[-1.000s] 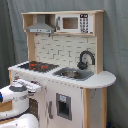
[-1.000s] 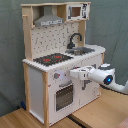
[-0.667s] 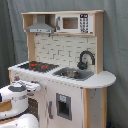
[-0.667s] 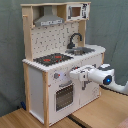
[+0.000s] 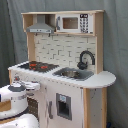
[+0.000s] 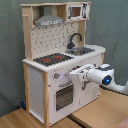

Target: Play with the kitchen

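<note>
Gripper [image 6: 73, 75] at front face of kitchen [image 6: 37, 85], level with knob row, just right of knobs [image 6: 59, 76] in second exterior view; finger state cannot tell. Oven door [image 6: 63, 95] directly below gripper. Stovetop [image 6: 52, 59] above and behind it; sink [image 6: 81, 50] and black faucet [image 6: 74, 39] further up. Grey hood [image 5: 41, 26] and microwave [image 5: 72, 23] high overhead.

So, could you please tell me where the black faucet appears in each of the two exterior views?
First exterior view: the black faucet stands right of centre, behind the sink, right of the stovetop.
Second exterior view: the faucet is above centre, with the stovetop lower and to its left.
Shared landmark: the grey hood, upper left in both exterior views.
</note>
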